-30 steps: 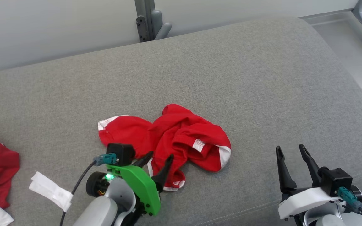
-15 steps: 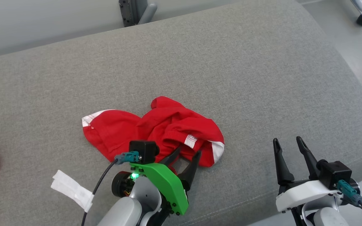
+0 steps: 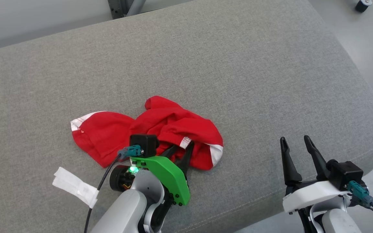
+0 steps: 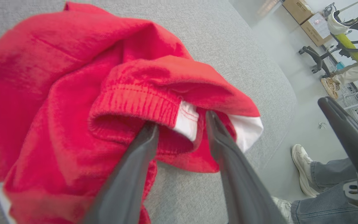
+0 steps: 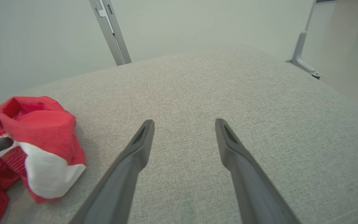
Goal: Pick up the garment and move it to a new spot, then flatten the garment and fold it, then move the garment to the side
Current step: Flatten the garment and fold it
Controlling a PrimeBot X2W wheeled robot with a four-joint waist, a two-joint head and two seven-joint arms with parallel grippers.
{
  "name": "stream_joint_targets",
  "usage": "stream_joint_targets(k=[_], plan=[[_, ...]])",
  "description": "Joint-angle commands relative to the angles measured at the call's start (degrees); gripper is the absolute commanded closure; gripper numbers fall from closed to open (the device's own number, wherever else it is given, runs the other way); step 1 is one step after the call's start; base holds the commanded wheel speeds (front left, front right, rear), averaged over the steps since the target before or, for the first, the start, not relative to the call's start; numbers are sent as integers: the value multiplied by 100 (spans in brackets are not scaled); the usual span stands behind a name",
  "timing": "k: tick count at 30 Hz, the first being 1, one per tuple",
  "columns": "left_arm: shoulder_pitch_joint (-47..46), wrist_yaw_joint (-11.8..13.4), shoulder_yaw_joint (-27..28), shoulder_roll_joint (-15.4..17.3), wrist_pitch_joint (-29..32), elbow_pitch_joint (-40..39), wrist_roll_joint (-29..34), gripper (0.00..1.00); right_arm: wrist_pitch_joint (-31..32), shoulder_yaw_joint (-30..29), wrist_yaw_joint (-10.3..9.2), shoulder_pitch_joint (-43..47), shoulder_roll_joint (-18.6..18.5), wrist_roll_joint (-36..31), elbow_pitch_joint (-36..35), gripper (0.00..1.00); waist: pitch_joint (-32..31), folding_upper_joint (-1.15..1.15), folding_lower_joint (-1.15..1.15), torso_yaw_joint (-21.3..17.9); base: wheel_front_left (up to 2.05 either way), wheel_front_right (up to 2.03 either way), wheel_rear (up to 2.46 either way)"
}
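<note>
Garment [image 3: 147, 132]: on the cushion [image 3: 238, 64], near its front edge.
Left gripper [image 3: 182, 147]: at the garment's near side, fingers either side of a fold.
Right gripper [image 3: 294, 138]: over the cushion's front right, well apart from the garment.
Paper strip [image 3: 74, 187]: on the left arm's cable, left of the left gripper, before the garment.

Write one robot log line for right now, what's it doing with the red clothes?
step: pick up | left gripper: closing, fingertips at red garment | right gripper: open, empty, over grey cushion
</note>
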Motion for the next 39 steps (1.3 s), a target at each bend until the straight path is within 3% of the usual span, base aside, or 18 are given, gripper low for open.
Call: stream_joint_targets(k=[1,7,17,23,28,33,39], plan=[[-80,-32,2,23,-43,16,32,100,-18,3,-4,-67,-4,19,-1,0,5,0,0,-4,0,0,0],[-314,-213,-109,201,185,-108,73,100,-18,-29,-4,-71,-4,62,26,0,-57,0,0,-49,0,0,0],[-1365,-195,365,671,1000,-1513,-159,100,-18,9,-4,84,-3,124,62,0,-298,0,0,-139,0,0,0],[-2238,-204,557,436,1103,-1726,-193,100,-18,101,-4,109,-4,193,110,0,-401,0,0,-221,0,0,0],[-2651,-126,638,159,794,-1679,-146,100,-18,100,-4,147,-2,200,131,0,-470,0,0,-258,0,0,0],[-2404,20,606,62,392,-1627,-91,100,-18,56,-4,191,-3,190,97,0,-459,0,0,-229,0,0,0],[-1459,128,465,462,563,-1634,-158,100,-18,-28,-4,262,-5,260,71,0,-381,0,0,-56,0,0,0]])
